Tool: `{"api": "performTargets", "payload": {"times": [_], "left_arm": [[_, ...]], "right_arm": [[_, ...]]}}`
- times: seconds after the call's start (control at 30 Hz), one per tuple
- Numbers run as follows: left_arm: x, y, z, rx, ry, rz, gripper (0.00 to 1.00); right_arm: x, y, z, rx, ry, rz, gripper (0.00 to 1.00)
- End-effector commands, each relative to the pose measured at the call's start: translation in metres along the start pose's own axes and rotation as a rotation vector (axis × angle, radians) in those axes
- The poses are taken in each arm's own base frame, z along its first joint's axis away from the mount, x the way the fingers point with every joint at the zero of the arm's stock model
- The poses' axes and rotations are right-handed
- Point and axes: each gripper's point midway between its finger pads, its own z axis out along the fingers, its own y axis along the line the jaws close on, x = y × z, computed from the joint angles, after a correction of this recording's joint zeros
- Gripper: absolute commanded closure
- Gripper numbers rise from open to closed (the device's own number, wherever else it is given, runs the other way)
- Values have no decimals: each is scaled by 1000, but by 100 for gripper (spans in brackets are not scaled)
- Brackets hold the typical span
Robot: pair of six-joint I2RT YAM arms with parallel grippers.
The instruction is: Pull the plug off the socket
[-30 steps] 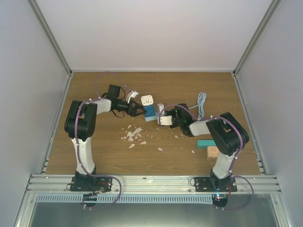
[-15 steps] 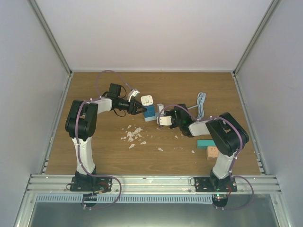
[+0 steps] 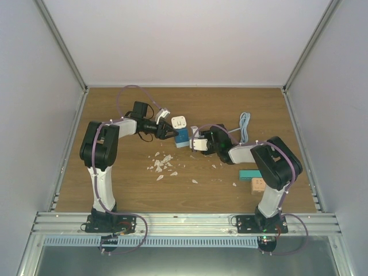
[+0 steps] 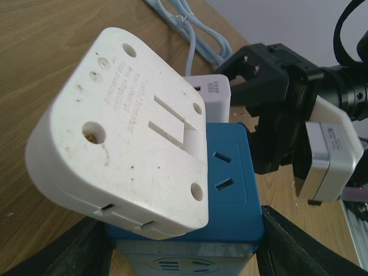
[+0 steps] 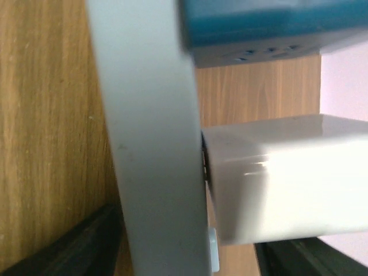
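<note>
White plug [image 4: 208, 95] seated in blue socket [image 4: 230, 190]. Left gripper [image 3: 172, 134] clamps socket. Right gripper [image 4: 244, 95] half-open at plug, ungripped. Pull remains.

Wood-grain table [image 3: 115, 109], matt and faintly streaked. The white adapter [image 4: 121, 132] is hard plastic, dull, scuffed, speckled with grime. Under it sits the blue socket block [image 4: 230, 190], smooth plastic with a soft sheen. The white charger [image 5: 287, 178] is glossy, catching a bright highlight. The pale cable [image 3: 246, 122] has a smooth sheath.
</note>
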Motion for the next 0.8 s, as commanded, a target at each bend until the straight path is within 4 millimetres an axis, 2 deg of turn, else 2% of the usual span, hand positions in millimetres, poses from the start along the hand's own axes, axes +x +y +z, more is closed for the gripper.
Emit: {"api": "performTargets", "payload": {"times": [0.0,0.23,0.5,0.77], "left_arm": [[-6,-8,2,14,-5,78,56],[-7,-13,-2,-6,9,109,57],[5,-22,-13,-68,82,205,58],[27,-36,-26,-131,146,346,57]], "right_arm": [[-28,-23,-10,31,-95,46,31],[-42,-21,-28,-29,-165,89,16],[-50,-31,-57,-129,-219,236,1],[-48,-35,-94,-261,-263,399,0]]}}
